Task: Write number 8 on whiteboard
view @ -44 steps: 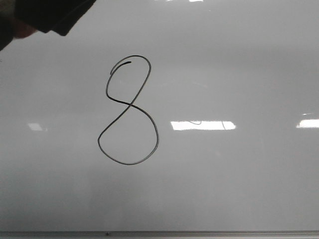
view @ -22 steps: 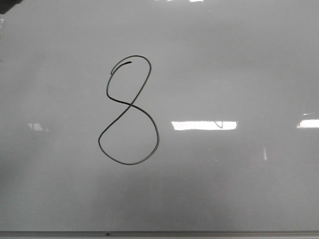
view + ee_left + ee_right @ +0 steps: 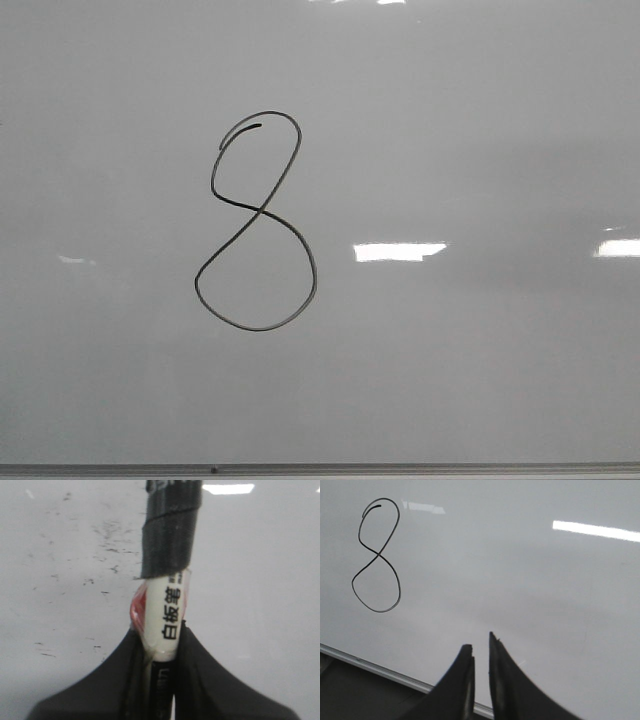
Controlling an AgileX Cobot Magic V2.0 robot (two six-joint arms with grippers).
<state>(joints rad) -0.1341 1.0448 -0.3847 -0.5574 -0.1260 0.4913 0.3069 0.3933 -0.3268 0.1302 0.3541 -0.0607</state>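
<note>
A black hand-drawn number 8 point(image 3: 257, 220) stands on the glossy pale whiteboard point(image 3: 470, 120), left of the board's middle, lower loop larger, small hook at its top. It also shows in the right wrist view point(image 3: 376, 555). My left gripper point(image 3: 160, 637) is shut on a white marker point(image 3: 167, 615) with black characters and a dark taped cap, held over a smudged part of the board. My right gripper point(image 3: 480, 647) is empty, its jaws nearly together with a narrow gap, near the board's frame edge point(image 3: 380, 670). Neither gripper shows in the front view.
Bright rectangular light reflections point(image 3: 398, 251) lie on the board right of the 8. The thin grey frame edge point(image 3: 400, 467) runs along the near side. Old ink specks point(image 3: 107, 535) mark the board under the left gripper.
The dark left arm at the front view's upper left corner has drawn away and left the view. The 8 is unchanged.
</note>
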